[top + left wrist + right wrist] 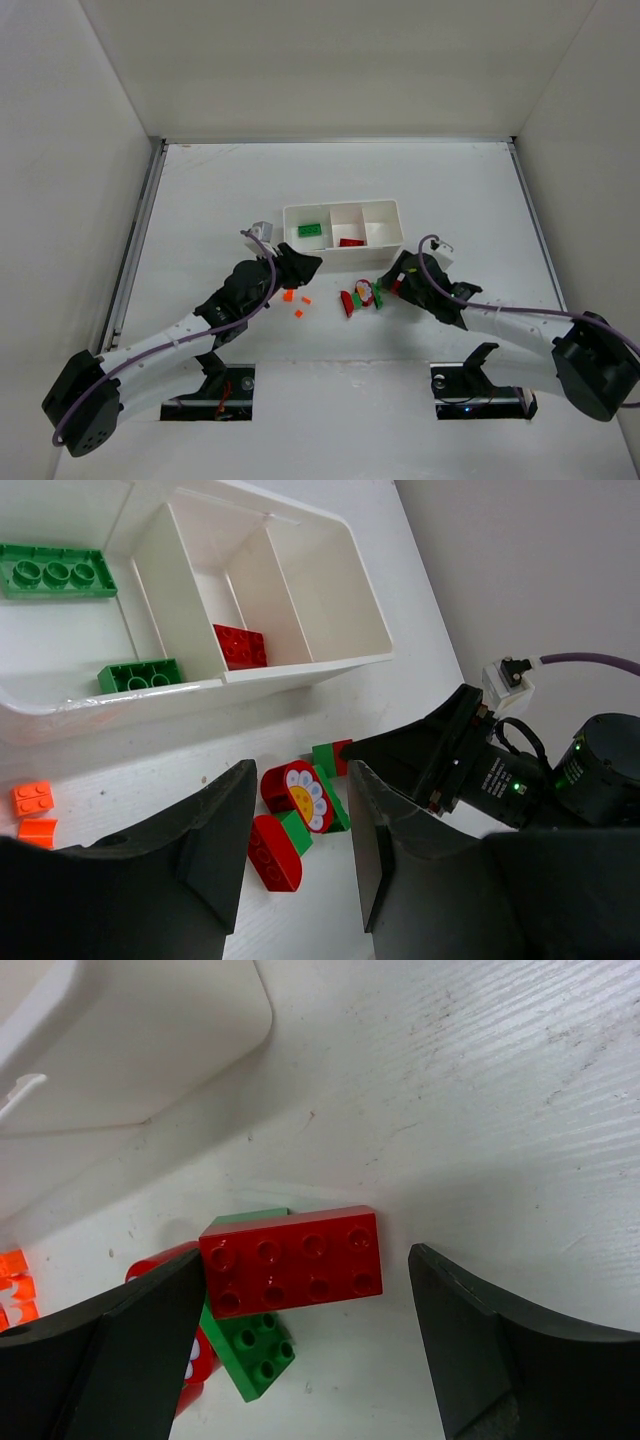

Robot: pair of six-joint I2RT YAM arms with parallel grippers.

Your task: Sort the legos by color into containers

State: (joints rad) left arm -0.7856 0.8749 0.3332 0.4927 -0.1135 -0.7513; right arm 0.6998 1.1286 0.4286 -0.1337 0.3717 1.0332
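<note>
The right gripper point(305, 1260) is straddling a red eight-stud brick point(290, 1260) on the table point(480, 1080), its jaws spread wide and clamping nothing.

The brick is lying flat between the fingers, one end close against one finger point(120, 1350) and a clear gap showing before the other. It is resting partly on a green brick point(255, 1350). The left gripper point(300, 790) is also hanging open and holding nothing, and a red flower piece point(302, 792) is showing on the table through its gap. Orange bits point(32, 798) are lying near it, apart from the red and green pile. In the white tray point(342, 207), two green blocks point(55, 572) are sitting in the left compartment and a small red block point(240, 646) in the middle one.
</note>
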